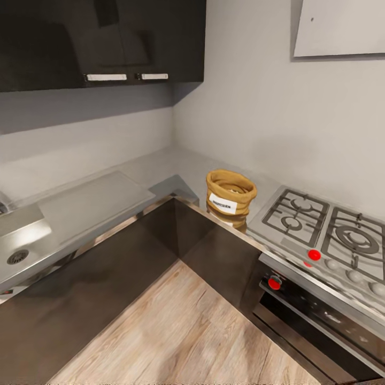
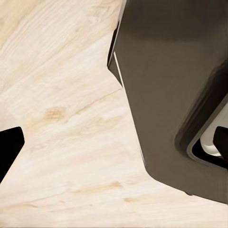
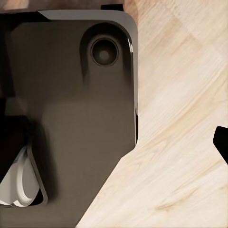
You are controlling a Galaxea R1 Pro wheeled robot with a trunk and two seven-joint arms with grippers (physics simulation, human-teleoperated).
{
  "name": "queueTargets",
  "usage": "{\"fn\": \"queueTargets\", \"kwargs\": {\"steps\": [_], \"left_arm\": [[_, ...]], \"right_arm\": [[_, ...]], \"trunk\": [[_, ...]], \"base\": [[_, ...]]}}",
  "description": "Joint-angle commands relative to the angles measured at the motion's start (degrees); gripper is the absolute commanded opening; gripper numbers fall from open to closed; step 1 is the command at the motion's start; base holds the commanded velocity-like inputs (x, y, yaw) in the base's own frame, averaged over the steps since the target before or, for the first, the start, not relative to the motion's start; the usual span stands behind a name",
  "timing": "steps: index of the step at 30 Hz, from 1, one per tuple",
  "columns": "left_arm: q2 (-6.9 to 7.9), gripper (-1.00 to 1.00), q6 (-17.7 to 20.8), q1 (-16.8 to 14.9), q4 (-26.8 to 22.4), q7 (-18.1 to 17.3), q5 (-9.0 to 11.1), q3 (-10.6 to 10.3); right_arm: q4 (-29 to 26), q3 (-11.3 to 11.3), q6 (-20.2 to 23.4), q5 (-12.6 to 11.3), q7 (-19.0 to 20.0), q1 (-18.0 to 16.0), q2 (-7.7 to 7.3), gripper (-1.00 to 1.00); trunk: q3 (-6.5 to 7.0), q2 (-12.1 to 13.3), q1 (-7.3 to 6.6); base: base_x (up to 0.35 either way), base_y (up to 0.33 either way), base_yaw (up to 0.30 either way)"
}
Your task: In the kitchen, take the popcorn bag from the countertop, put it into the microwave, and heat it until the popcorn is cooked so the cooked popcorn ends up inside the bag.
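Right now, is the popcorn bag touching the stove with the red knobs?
Apart. In the head view, the popcorn bag sits on the countertop, with a grey strip showing between it and the stove.

A gas hob sits at the right of the frame, its dark grates over round burners, with a red knob at its front edge and pale knobs running off to the lower right. Below it is an oven with a second red knob on its front. A sink with a round drain lies at the left edge. Dark wall cabinets with two pale handles hang at the upper left. A pale panel is on the wall at the upper right. Light wood floor fills the lower middle.
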Motion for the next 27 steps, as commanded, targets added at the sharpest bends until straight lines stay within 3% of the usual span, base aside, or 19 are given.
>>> {"fn": "queueTargets", "kwargs": {"steps": [1, 10, 27], "left_arm": [[-0.02, 1.0, -0.11, 0.03, -0.1, 0.17, 0.24, 0.02], [-0.02, 1.0, -0.13, 0.03, -0.09, 0.17, 0.24, 0.03], [-0.02, 1.0, -0.11, 0.03, -0.1, 0.17, 0.24, 0.02]], "right_arm": [[0.17, -0.49, -0.29, 0.51, 0.12, -0.07, -0.04, 1.0], [0.17, -0.49, -0.38, 0.51, 0.12, -0.07, -0.04, 1.0], [0.06, -0.22, -0.26, 0.8, 0.32, -0.07, -0.07, 1.0]], "trunk": [[-0.15, -0.05, 0.01], [-0.9, -0.05, 0.01], [-0.95, -0.05, 0.01]], "base": [[0.0, 0.0, 0.0], [0.0, 0.0, 0.0], [0.0, 0.0, 0.0]]}}
